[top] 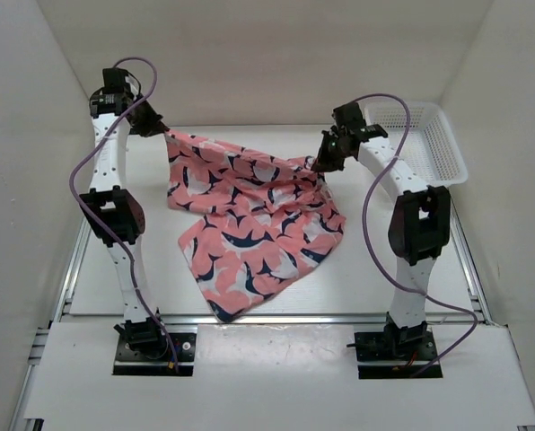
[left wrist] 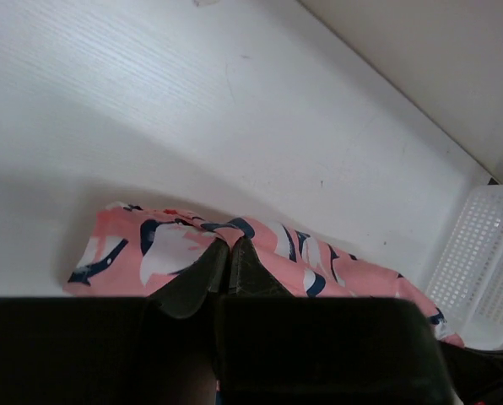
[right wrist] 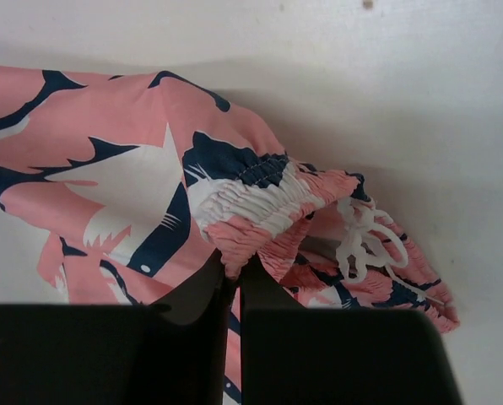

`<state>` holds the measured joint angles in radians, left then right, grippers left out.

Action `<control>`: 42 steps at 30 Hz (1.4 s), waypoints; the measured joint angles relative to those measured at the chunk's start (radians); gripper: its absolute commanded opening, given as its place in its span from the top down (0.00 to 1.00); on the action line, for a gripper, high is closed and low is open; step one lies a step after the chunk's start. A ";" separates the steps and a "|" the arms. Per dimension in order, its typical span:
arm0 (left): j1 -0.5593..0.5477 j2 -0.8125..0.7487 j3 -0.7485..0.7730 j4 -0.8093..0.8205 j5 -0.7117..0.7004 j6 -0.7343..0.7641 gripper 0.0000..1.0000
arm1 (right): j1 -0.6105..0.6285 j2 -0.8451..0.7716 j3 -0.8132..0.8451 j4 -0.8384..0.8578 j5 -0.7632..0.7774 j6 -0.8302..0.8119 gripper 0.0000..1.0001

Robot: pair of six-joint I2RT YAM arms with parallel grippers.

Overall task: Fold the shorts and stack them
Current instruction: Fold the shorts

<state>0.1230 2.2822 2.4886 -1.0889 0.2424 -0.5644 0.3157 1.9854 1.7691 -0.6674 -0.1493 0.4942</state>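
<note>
Both pinched shut, no gap: our left gripper [left wrist: 228, 256] on a corner, our right gripper [right wrist: 235, 272] on the gathered waistband [right wrist: 251, 198] of the soft coral-pink whale-print fabric shorts [top: 249, 224]. The far edge is lifted and the rest is draped on the white table [top: 357, 287]. We'd hold both ends level and taut so the fold lands square.

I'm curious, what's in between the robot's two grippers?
The whale-print shorts stretch from the left gripper to the right gripper, seen in the top view.
</note>
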 measured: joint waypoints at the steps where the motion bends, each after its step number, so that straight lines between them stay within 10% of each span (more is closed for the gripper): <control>1: 0.000 0.002 0.016 0.000 -0.002 0.003 0.90 | -0.008 0.028 0.047 -0.009 -0.010 0.002 1.00; 9: -0.004 -0.177 -0.121 0.044 -0.008 0.019 0.90 | -0.034 0.017 0.107 -0.019 -0.053 -0.002 1.00; 21: -0.378 -0.985 -1.009 0.119 -0.051 -0.019 0.90 | -0.091 -0.357 -0.354 -0.038 -0.039 -0.050 1.00; 28: -0.545 -1.119 -1.459 0.100 -0.107 -0.168 0.90 | -0.097 -0.520 -0.639 -0.036 0.019 -0.050 1.00; 42: -0.671 -1.228 -1.617 0.043 -0.183 -0.340 0.90 | -0.212 -0.655 -0.795 -0.014 0.088 -0.027 1.00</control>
<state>-0.5484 1.0542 0.8715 -1.0454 0.0593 -0.9043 0.1036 1.3300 0.9741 -0.6819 -0.0612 0.4675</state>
